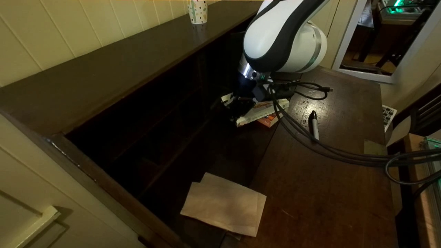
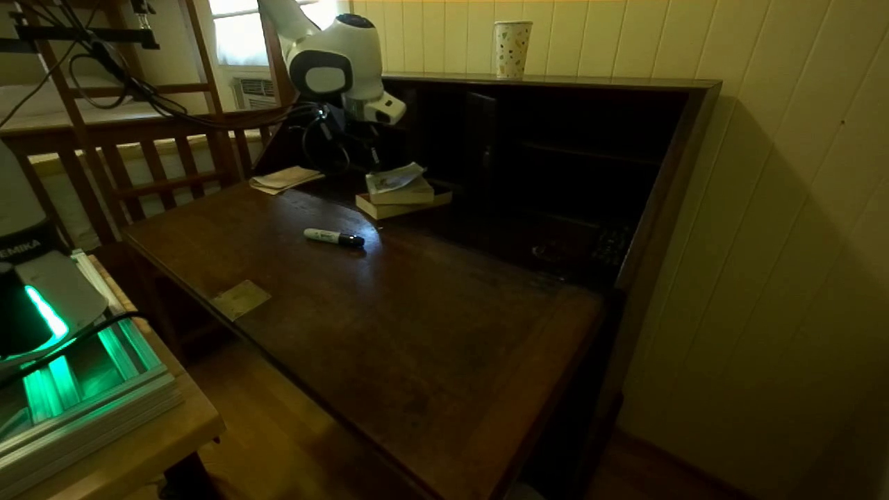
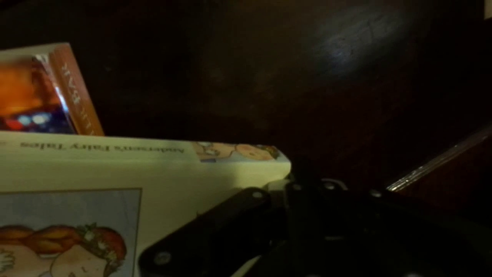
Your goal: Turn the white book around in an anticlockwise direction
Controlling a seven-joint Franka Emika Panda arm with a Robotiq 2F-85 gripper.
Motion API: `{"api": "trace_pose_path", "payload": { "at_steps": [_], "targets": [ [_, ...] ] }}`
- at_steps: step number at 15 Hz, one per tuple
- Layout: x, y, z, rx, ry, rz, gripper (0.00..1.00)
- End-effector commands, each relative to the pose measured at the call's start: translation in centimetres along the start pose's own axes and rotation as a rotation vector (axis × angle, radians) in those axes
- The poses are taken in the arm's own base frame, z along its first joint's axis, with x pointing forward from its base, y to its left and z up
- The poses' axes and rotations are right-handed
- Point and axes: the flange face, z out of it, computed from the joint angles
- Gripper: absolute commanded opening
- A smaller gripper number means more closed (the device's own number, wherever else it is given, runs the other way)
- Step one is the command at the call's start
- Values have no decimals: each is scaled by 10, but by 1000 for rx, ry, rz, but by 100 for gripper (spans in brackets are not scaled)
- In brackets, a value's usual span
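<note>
In an exterior view, a marker (image 2: 334, 238) lies on the worktop (image 2: 417, 333), between its front and rear edges. Beyond, by the rear edge, the white book (image 2: 401, 186) rests on an orange-spined book (image 3: 46, 92), the gripper (image 3: 289, 186) at a corner of the former, jaws pressed together. Farther off, paper sheets (image 2: 285, 179) lie at the far rear corner

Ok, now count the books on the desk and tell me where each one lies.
2: the white book on top, and the orange-spined book partly beneath it, both on the desk. Others could be hidden in its dark compartments.
</note>
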Motion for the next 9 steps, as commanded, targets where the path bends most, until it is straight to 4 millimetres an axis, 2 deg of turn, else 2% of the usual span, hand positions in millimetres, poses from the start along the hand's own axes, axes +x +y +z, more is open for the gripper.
{"api": "trace_pose_path", "payload": {
  "at_steps": [1, 9],
  "targets": [
    [-9, 2, -10, -31, -73, -32, 0],
    [-15, 12, -19, -210, -202, -160, 0]
  ]
}}
